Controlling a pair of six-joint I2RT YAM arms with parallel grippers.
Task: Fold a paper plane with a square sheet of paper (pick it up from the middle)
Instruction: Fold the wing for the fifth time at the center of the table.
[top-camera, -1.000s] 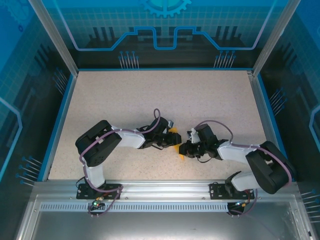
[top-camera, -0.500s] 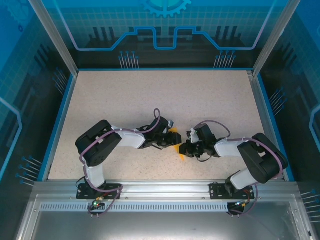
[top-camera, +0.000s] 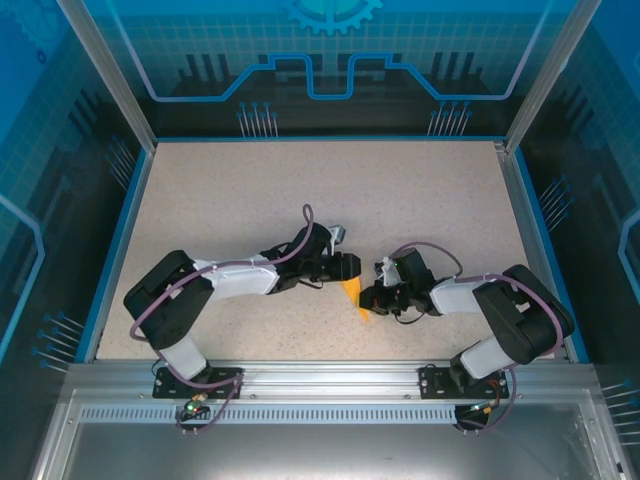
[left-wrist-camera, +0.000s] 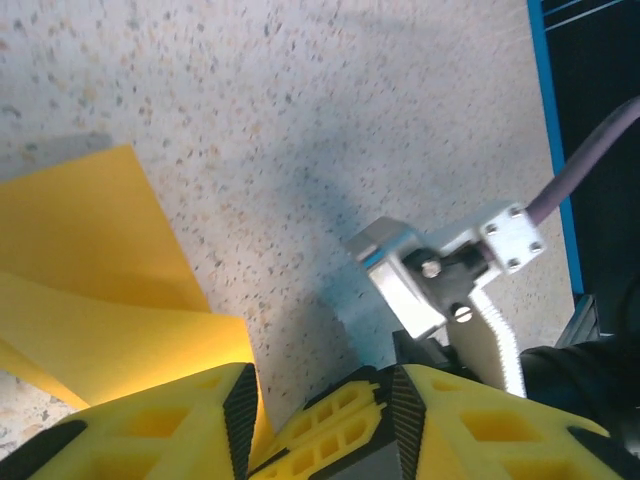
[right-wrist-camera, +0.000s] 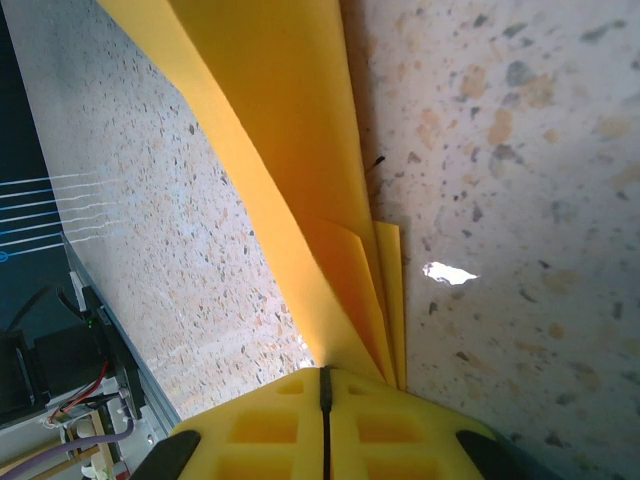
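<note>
Orange-yellow paper – folded | R tool clamps its edge | L tool – jaws apart, beside it

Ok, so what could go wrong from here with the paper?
1. The right gripper is shut on the paper at its folded edge; a pull could slip or tear the layers.
2. The left gripper is open, with the paper's edge right at one finger; closing may catch only a sliver or crumple it.
3. The two grippers sit very close together, so they could bump.
</note>
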